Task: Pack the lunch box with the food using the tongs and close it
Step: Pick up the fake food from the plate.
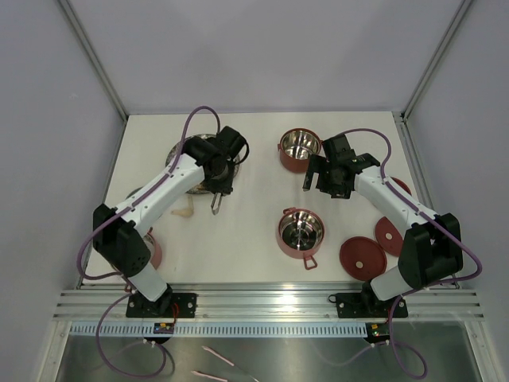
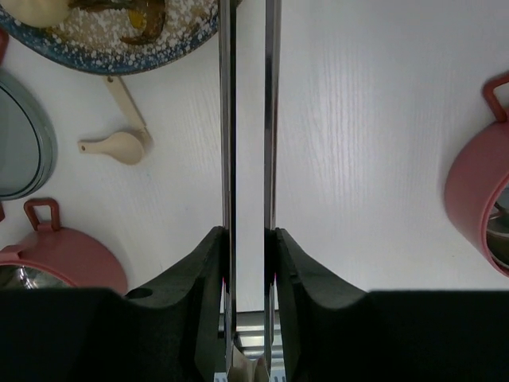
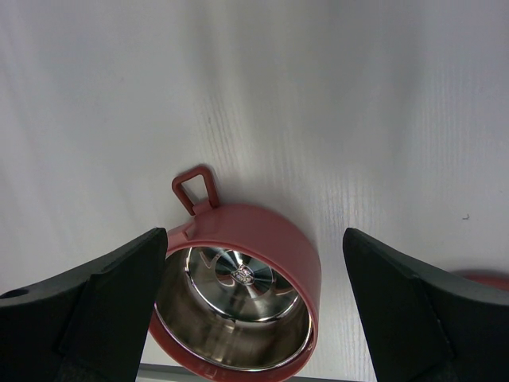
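Left tool (image 2: 249, 239): clamped on the tongs (image 2: 272, 119), both blades squeezed near-parallel between the fingers. The blade tips run off the top of the wrist view. Overhead they hang above bare worktop (image 1: 254, 199), too small to tell whether they carry anything.

Beyond them is the speckled plate (image 2: 119, 52), cut by the frame edge. The food (image 2: 143, 17) on it is only partly visible. Overhead the plate lies mostly under the arm. A cream spoon (image 2: 119, 145) lies just beside it. A side tier (image 2: 67, 259) is half hidden behind a finger.

Right tool (image 3: 254, 239): spread wide, gripping nothing, above bare worktop between the far tier (image 3: 238, 294) and the near one, whose left rim is masked by a finger. The near tier (image 1: 301, 232) stands mid-worktop. Two lids (image 1: 363, 256) lie flat by the right arm, one partly under it.
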Controlling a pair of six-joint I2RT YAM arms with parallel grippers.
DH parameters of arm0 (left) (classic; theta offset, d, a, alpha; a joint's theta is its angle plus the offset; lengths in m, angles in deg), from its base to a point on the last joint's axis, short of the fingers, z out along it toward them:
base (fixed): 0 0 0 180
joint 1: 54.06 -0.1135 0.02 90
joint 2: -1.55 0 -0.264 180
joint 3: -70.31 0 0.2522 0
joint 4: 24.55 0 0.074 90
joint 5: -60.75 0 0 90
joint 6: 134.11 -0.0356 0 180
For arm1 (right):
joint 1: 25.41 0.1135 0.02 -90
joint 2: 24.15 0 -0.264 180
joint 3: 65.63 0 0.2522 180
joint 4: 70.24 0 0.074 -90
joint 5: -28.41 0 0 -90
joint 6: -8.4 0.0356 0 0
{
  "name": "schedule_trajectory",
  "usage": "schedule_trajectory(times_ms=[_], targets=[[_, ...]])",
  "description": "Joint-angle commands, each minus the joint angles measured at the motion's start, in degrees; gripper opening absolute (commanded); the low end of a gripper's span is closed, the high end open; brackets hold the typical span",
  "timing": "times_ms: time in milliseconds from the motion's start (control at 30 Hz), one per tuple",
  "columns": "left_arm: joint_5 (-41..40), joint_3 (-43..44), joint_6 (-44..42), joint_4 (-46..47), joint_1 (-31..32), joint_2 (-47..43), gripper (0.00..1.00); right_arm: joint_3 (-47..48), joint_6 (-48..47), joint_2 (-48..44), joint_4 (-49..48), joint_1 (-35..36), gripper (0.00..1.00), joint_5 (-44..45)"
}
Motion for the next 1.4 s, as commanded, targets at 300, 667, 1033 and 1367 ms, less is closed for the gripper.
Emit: schedule_trajectory(times_ms=[300, 667, 1033, 1367], targets=[[-1.8, -2.1, 7.4, 5.4, -3.3, 3.4, 0.36, 1.7, 0.4, -0.8, -1.0, -0.3, 0.99, -1.1], [-3.7, -4.7, 11.8, 10.5, -3.5, 2.0, 0.40, 1.3, 0.3, -0.8, -1.2, -0.4, 0.99, -1.3], [-4.5, -6.0, 15.5, 12.5, -3.5, 2.7, 0.43, 0.6, 0.6, -0.7, -1.7, -0.3, 0.99, -2.2], [-6.7, -5.6, 16.7, 13.4, -3.5, 4.6, 0.44, 0.2, 0.8, -1.2, -1.5, -0.4, 1.00, -2.4]])
